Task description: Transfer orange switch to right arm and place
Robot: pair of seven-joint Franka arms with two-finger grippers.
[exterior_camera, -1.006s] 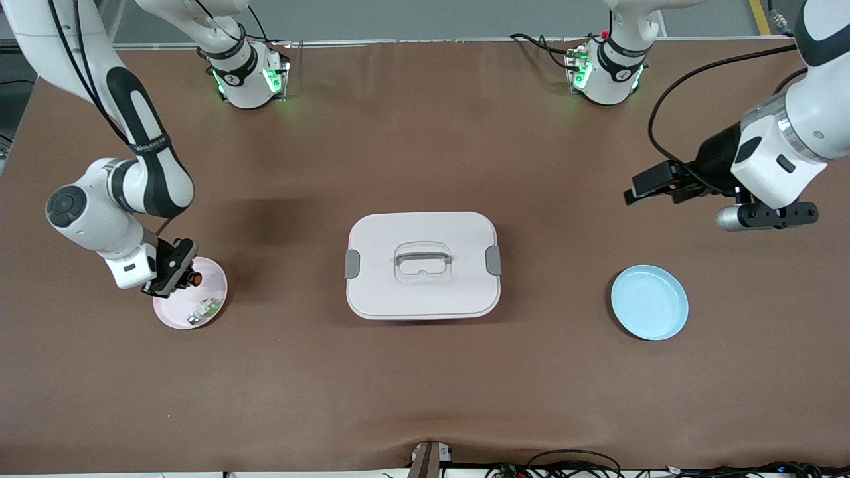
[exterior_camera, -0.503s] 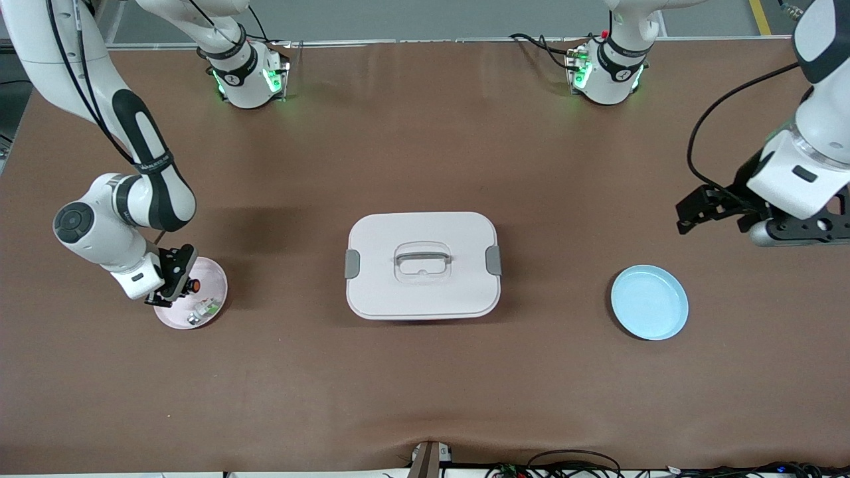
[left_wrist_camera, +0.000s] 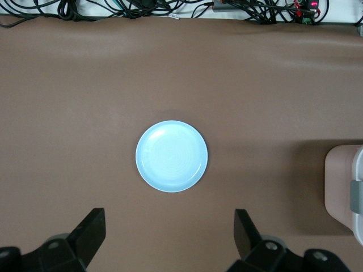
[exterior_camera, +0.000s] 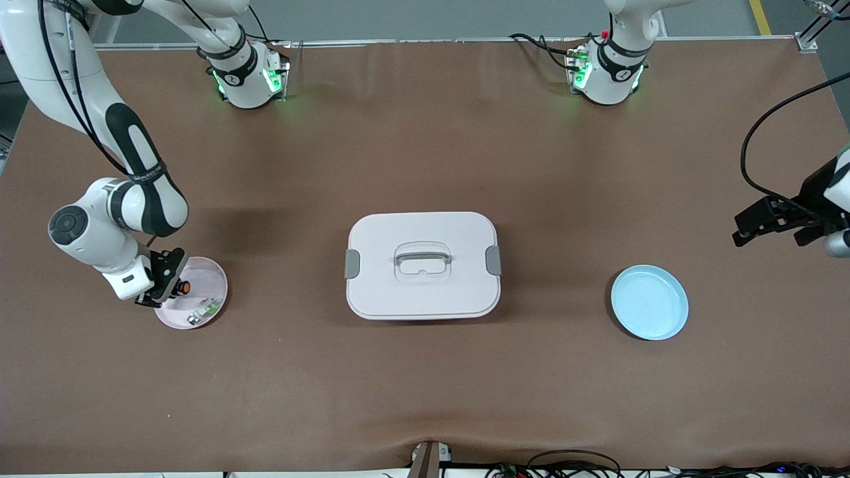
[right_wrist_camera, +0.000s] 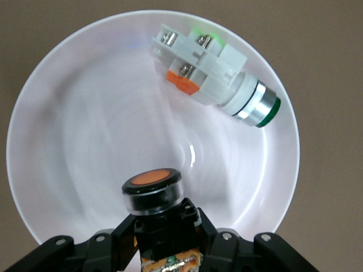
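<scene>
The orange switch is held in the right gripper, whose jaws are clamped on its black body just below the cap. It hangs over the pink plate at the right arm's end of the table, low above that plate's rim at about 10 o'clock in the front view. In the right wrist view its long axis runs straight out of the fingers toward the plate's centre, orange cap leading. In the front view the cap points toward about 3 o'clock, at the middle of the table. The switch's lower body and terminals are largely covered by the jaws; whether it touches the plate cannot be told.

A green-and-white switch part lies on its side in the same plate, its metal-ringed green end toward the rim and clear of the held switch. In the front view this part is too small for detail.

The left gripper is held over bare table at the left arm's end, at about 2 o'clock from the light blue plate, with its jaws spread wide and nothing between them. Its wrist is cut off by the frame edge. In the left wrist view only the fingertips are seen.

A white lidded container with grey side latches stands at the table's centre.
</scene>
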